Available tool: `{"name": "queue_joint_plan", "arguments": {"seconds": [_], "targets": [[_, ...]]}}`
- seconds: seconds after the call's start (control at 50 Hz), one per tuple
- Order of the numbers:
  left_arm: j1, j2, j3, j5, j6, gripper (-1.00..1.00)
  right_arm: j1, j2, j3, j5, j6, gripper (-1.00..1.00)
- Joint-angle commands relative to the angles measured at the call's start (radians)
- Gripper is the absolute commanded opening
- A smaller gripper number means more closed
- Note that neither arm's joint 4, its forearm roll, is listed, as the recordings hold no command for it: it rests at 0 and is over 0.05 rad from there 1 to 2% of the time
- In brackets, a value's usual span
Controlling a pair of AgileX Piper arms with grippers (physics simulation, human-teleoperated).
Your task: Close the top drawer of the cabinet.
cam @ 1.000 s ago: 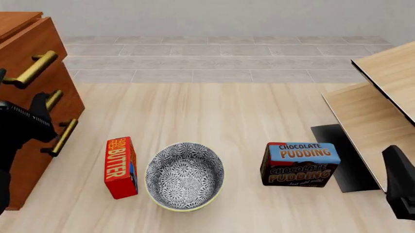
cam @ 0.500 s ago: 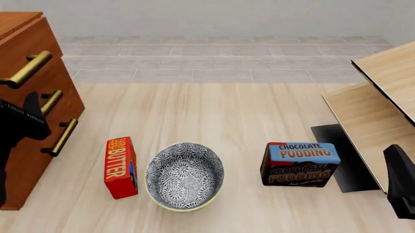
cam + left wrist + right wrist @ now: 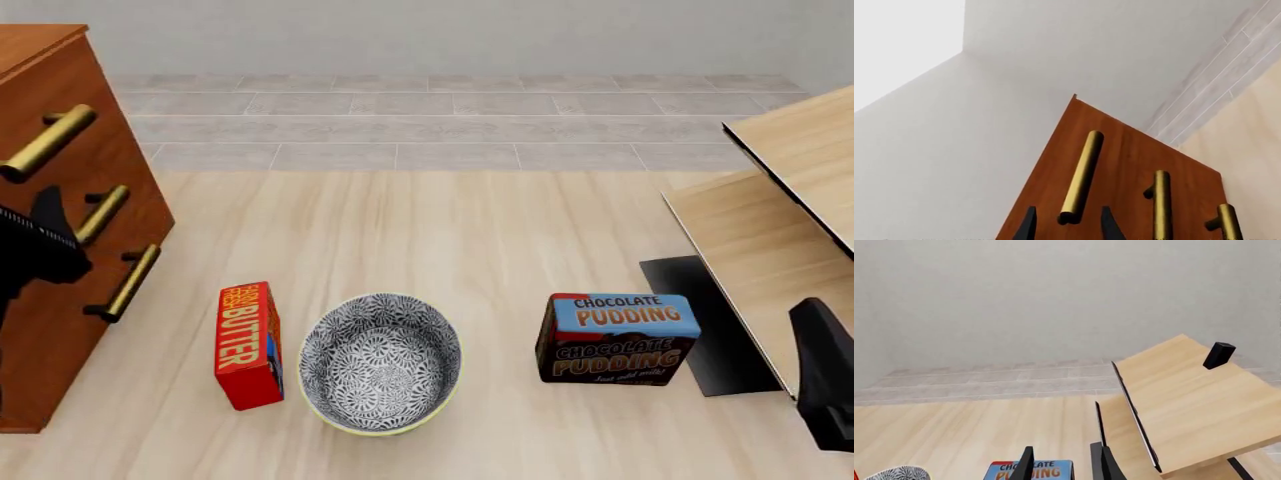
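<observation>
Top drawer further in; three brass handles.

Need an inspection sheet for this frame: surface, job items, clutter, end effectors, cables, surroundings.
Surface: light wood table, bare in the middle.
Job's things: cabinet at far left; top drawer front looks level with the lower fronts; brass handle sits between the fingertips.
Clutter: butter box, patterned bowl, chocolate pudding box in a row near the front.
End effectors: left end effector open at the handle; right end effector open, holding nothing, to the right of the pudding box.
Cables: nothing seen.
Surroundings: pale wood furniture at right, tiled strip, grey wall.
</observation>
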Motion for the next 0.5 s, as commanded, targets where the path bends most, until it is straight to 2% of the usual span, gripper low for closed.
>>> {"name": "queue_joint_plan", "arguments": {"seconds": [0.02,0.5], "targets": [[0.051,-0.013,-0.006,-0.002,0.0,1.0,0.0,0.0,-0.007,0.006,-0.001,1.0],[0.099,-0.025,-0.015,0.029,-0.014,1.0,0.002,0.0,-0.015,0.009,0.003,1.0]]}}
